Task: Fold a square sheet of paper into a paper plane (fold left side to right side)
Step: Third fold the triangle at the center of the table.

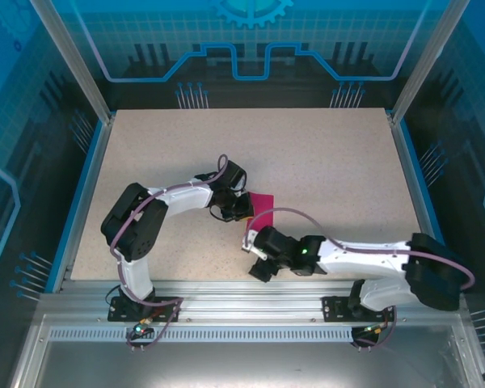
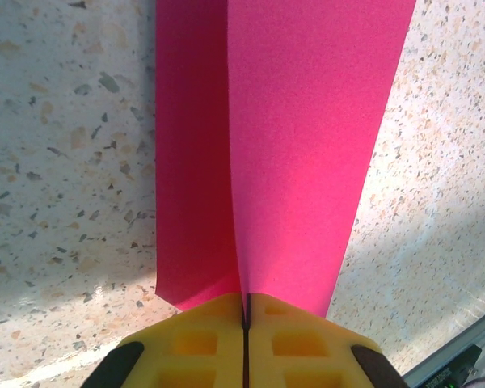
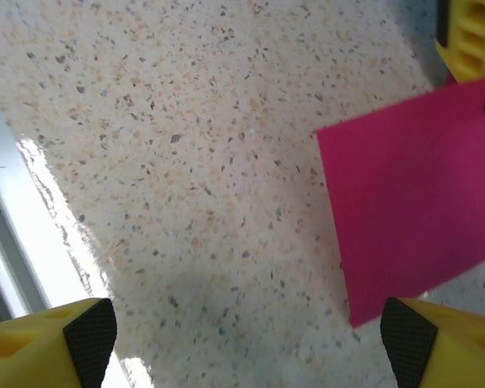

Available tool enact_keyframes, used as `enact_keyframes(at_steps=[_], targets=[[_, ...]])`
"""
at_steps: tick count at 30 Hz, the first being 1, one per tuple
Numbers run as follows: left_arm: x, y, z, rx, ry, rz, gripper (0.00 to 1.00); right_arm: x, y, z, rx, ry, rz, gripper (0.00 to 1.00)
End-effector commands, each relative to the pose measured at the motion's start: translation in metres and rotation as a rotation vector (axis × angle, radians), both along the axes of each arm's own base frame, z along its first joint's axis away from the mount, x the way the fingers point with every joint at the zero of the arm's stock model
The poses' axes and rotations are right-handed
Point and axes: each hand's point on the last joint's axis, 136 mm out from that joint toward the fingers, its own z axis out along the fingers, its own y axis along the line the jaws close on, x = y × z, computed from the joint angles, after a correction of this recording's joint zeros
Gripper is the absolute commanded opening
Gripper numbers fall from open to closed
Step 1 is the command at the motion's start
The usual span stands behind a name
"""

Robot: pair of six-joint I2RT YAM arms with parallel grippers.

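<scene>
Left gripper (image 2: 245, 305): the yellow fingers (image 2: 295, 339) are pressed together with only a hairline seam between them. They pinch the left edge of the square sheet of paper (image 2: 299, 121).
- From the pinch a line runs up the sheet. A narrower, darker band lies to its left and a wider, brighter panel to its right.
- A soft shadow lies on the table (image 2: 65, 162) along the left of the darker band.

Top view: the left gripper (image 1: 231, 207) sits at the left edge of the sheet (image 1: 263, 202), around mid-table and a little toward the near side.
- The left arm's wrist and a purple cable (image 1: 171, 191) cover the sheet's left part, so only the right portion shows magenta.

Right gripper (image 3: 247, 346): the jaws are spread wide and hold nothing. One black-tipped pad (image 3: 89, 339) sits low at the left of its wrist view, the other at the right, with bare speckled table (image 3: 186, 162) between them.
- The sheet (image 3: 412, 202) lies ahead and to the right. One corner comes just beside the right pad; I cannot tell whether they touch.
- A yellow finger of the left gripper (image 3: 469, 40) sits at the sheet's far corner.

From above, the right gripper (image 1: 255, 252) is on the near side of the sheet, apart from it. Its own purple cable (image 1: 307, 218) arches over it.

Surroundings:
- The aluminium rail (image 1: 242, 295) carrying both arm bases runs along the near edge of the table (image 1: 323, 153).
- Blue printed panels (image 1: 250, 48) wall the far side.
</scene>
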Motion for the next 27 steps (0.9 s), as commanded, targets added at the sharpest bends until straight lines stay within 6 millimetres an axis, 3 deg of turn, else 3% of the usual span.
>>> enact_keyframes(at_steps=[1,8,16,20,27], targets=[[-0.008,0.004,0.004,0.013,0.007,0.001,0.09,0.019,0.02,0.008,-0.071,-0.174,0.042,0.88],[-0.008,0.002,0.004,0.01,0.009,-0.006,0.09,0.039,0.039,0.001,-0.09,-0.265,0.029,0.8],[-0.009,0.003,0.003,0.016,0.008,-0.012,0.09,0.055,0.04,-0.003,-0.085,-0.285,-0.011,0.64],[-0.009,0.004,0.001,0.021,0.012,-0.015,0.09,0.06,0.035,0.003,-0.054,-0.271,-0.026,0.48],[-0.01,0.004,-0.002,0.025,0.013,-0.02,0.1,0.052,0.033,0.013,0.015,-0.193,0.018,0.03]])
